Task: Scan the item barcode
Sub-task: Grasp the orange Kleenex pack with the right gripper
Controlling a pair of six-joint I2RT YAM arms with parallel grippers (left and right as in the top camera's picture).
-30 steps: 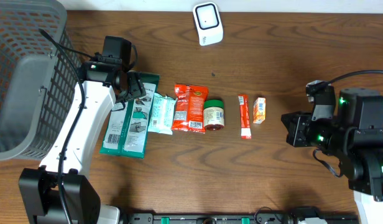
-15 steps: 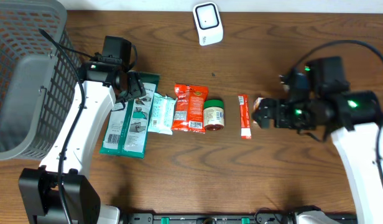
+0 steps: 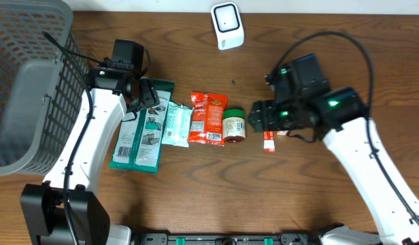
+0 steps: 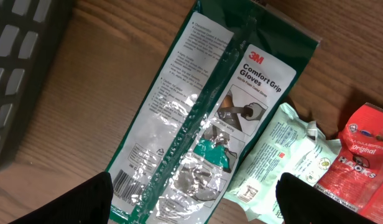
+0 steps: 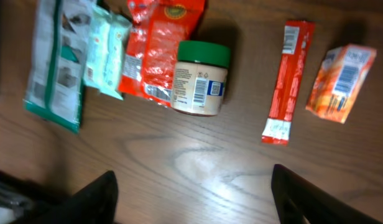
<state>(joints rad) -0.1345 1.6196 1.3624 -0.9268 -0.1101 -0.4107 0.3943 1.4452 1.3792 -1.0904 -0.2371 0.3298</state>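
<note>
Swung in from right edge in last sec; hovers w/ right hand (image 5: 191, 180) spread wide, empty. Likely target: green-lidded white jar (image 5: 201, 78) on its side on brown wooden tabletop (image 5: 198, 149), just ahead, long axis crosswise to hand. Also wide: left hand (image 4: 194, 186), farther off.

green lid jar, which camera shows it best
The right wrist view: the green-lidded jar lies on its side, in full view, its label and barcode facing the camera. Overhead shows the jar small, the label too small to read. The left wrist view does not show it.
</note>
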